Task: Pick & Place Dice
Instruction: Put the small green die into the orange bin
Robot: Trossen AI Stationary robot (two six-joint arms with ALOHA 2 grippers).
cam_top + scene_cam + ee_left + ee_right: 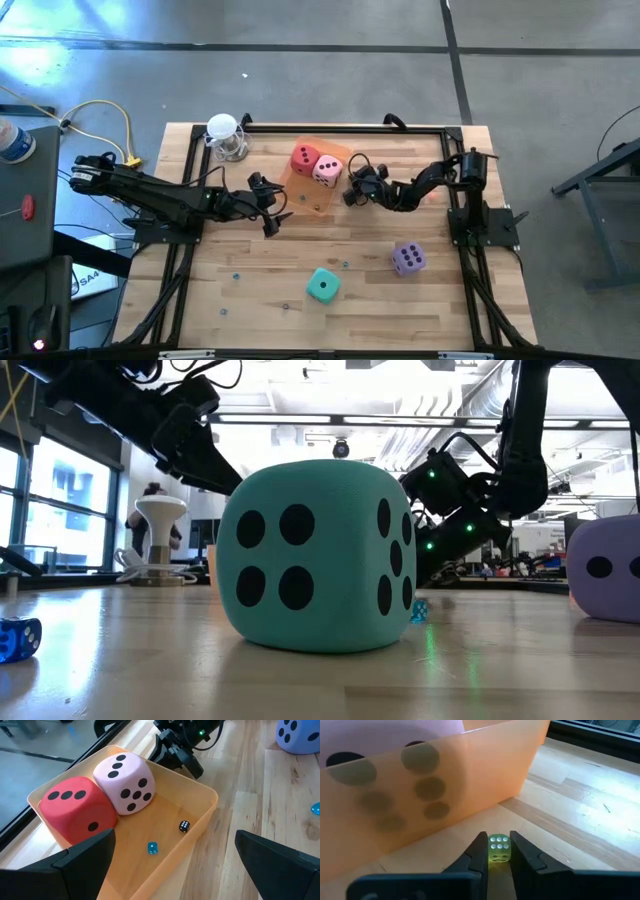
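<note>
Right wrist view shows the right gripper (pixel 499 851) closed on a small yellow-green die (pixel 499 848), low on the table (pixel 350 300), just outside the wall of the orange tray (pixel 470 795). From above, this gripper (pixel 353 188) is at the right side of the tray (pixel 318 205). Inside the tray the red die (pixel 304 158) and the pink die (pixel 327 170) touch each other, with a tiny black die (pixel 184 826) and a tiny blue die (pixel 152 848) beside them. The left gripper (pixel 272 208) hangs wide open and empty at the left of the tray. The purple die (pixel 408 258) and the teal die (pixel 322 285) lie nearer on the table, well apart
</note>
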